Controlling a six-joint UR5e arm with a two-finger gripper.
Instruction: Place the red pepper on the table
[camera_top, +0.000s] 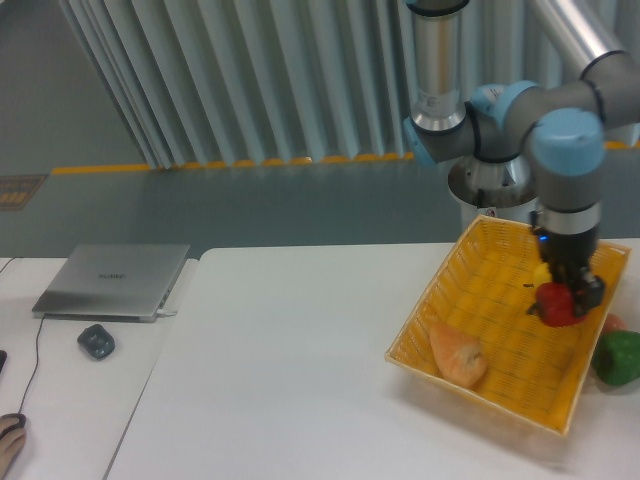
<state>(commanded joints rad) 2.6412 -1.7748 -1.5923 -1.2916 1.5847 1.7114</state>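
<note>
White table (280, 350) before grey slatted wall (250, 80)

Arm bent over, wrist pointing straight down.
The gripper (562, 296) hangs vertical beneath the blue-capped wrist joint, its dark fingers (590, 290) closed around the red pepper (556, 304).

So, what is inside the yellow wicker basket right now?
In the yellow wicker basket lies an orange, bread-like lump. The black two-finger gripper holds the glossy red pepper over it. A yellow item behind them is mostly covered.
</note>
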